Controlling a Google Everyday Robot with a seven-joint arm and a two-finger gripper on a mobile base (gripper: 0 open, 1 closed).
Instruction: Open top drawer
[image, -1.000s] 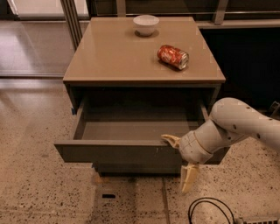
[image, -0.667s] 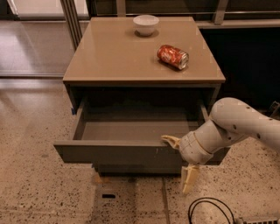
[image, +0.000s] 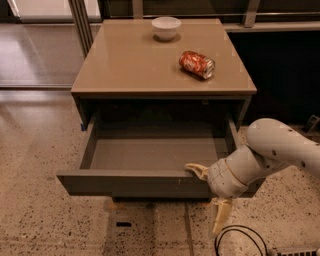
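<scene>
The cream two-finger gripper (image: 205, 197) is spread wide, its upper finger hooked over the rim of the wide dark grey top drawer (image: 130, 185), which stands pulled out to its left.

Dim, warm overhead light; soft glare on the desk (image: 125, 65), shadow deep inside the drawer (image: 125, 184). My jaws, spread at the drawer front, lower right, look slightly blurred.
</scene>
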